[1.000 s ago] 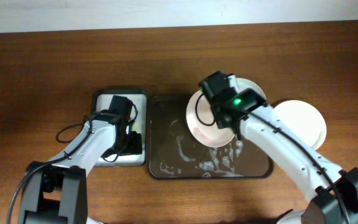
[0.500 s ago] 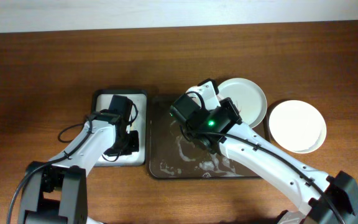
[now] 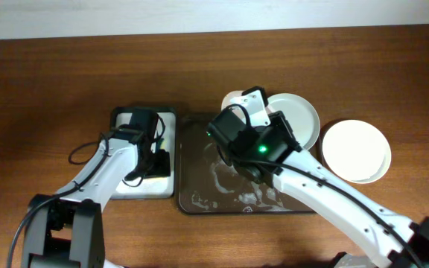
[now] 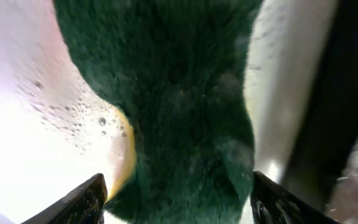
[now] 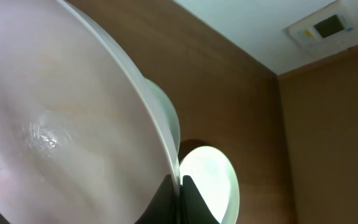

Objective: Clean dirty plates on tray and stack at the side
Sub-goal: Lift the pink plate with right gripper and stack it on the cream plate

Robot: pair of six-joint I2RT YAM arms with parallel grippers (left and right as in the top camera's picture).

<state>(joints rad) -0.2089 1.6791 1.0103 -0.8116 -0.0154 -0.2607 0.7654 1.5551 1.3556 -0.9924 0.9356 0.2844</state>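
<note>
While right claw [image 5: 179, 190] clenches glossy round plate [image 5: 55, 118] | left claw [image 4: 179, 194] released astride fuzzy green sponge [image 4: 179, 93]

Brown wood worktop [image 3: 51, 74], pale wall strip along far edge. Centre: dark brown tray [image 3: 194, 175] w/ foam flecks, flat on the wood. Just L of it, sides abt touching: smaller white-lined sponge tray [image 3: 124, 119]. R of the big one: white plate [image 3: 356, 151] on bare wood. 2nd plate [image 3: 302, 117] at its far-R corner, partly hidden; on rim or wood, can't tell.
</note>
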